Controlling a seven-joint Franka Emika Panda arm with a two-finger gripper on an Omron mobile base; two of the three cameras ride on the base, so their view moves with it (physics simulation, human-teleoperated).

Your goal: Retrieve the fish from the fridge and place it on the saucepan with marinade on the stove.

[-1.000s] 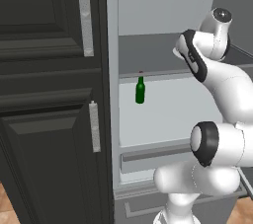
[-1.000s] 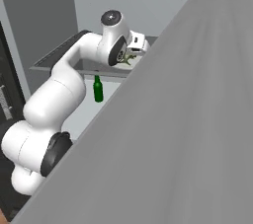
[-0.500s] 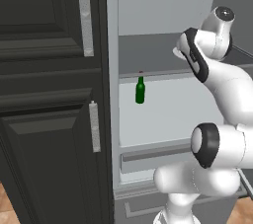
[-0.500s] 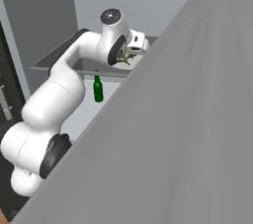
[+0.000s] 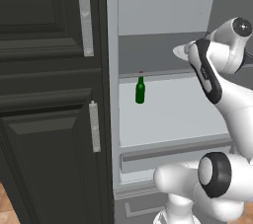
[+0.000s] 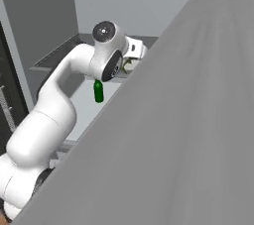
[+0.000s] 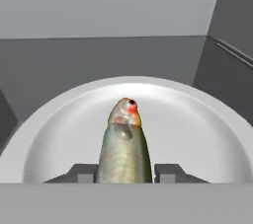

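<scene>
1. The gripper (image 7: 125,172) has its two dark fingertips (image 7: 83,171) at 7 and 5 o'clock of the hand view, one on each side of the fish, and they look close against its flanks. I judge that the jaws are narrowing on the fish, but I cannot tell if the pinch is already firm.
2. The small olive-green and brownish fish (image 7: 124,146), with a reddish head, lies between the fingertips and points to 12 o'clock. It rests in the middle of a white round shallow plate (image 7: 197,119).
3. The plate stands on a dark grey shelf (image 5: 153,53) inside the tall grey fridge (image 5: 163,6). In the left base view its rim shows at 9 o'clock of the white arm's wrist.
4. On the shelf below, well apart from the plate, a green glass bottle (image 5: 140,90) stands upright.
5. At 9 o'clock of the fridge is a dark panelled cabinet (image 5: 44,119). In the right base view the open flat grey fridge door (image 6: 188,135) covers the right half.
6. The step in hand seems to be the grasp. To do it well, the fingers should press evenly on both flanks near the body's middle, so the thin fish does not twist or slip forward.
7. Then lift straight up from the plate before pulling back, so the plate is not dragged along the shelf.
</scene>
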